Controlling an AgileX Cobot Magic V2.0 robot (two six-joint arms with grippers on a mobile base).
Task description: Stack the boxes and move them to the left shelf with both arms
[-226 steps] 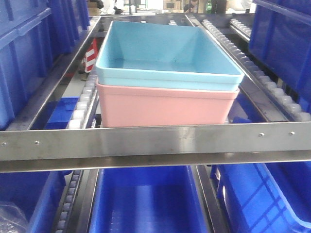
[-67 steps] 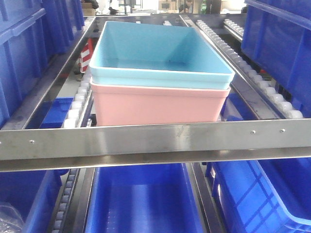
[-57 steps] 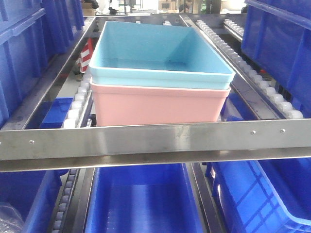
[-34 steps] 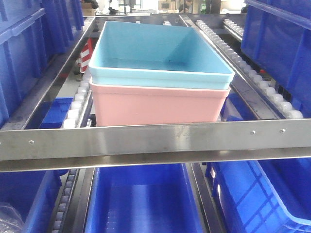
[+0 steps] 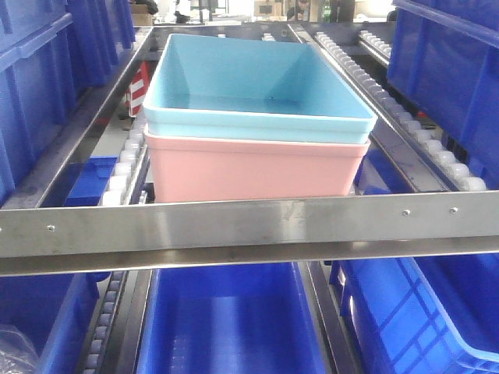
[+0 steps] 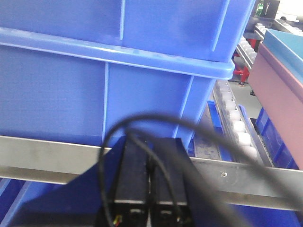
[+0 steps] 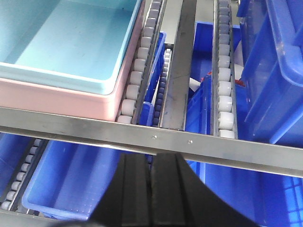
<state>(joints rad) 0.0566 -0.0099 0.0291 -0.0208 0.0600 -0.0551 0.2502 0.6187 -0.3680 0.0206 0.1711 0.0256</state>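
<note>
Your left end effector [image 6: 150,189] and right end effector [image 7: 151,189] have fingers pressed together, holding nothing, in front of the shelf rail [image 5: 249,226]. The blue box [image 5: 257,86] sits nested in the pink box [image 5: 253,167] on the rollers [image 5: 125,167]. Draw both arms straight back, without touching the rail.

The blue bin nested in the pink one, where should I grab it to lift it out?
Grip the blue bin by its overhanging rim on the left and right long sides, one arm each. Its walls sit inside the pink bin, so only the rim offers purchase.
</note>
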